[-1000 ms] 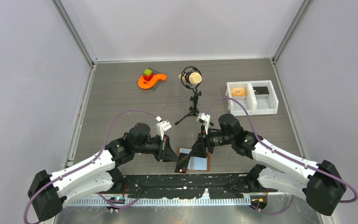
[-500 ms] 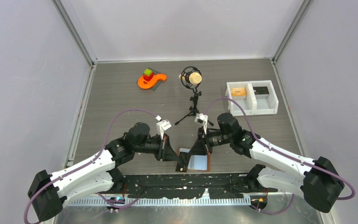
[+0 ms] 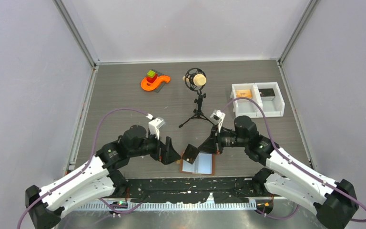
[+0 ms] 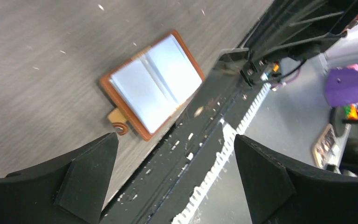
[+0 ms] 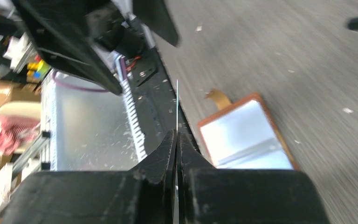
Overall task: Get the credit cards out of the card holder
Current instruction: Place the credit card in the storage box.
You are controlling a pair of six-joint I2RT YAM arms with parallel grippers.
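**Card pinched, holder lying loose**

Your right gripper [image 5: 176, 135] is clamped on a dark card [image 3: 190, 152]. The left gripper [image 4: 175, 140] gapes, holding nothing.

The grip looks shallow (the card may pivot or drop).

The card holder [image 3: 199, 165] lies open, pale side up, at the near edge of the table [image 3: 124, 105]. Its long axis runs along that edge, with the tab [image 4: 116, 122] toward your left arm. Nothing pins it, so a brush could shove it off.
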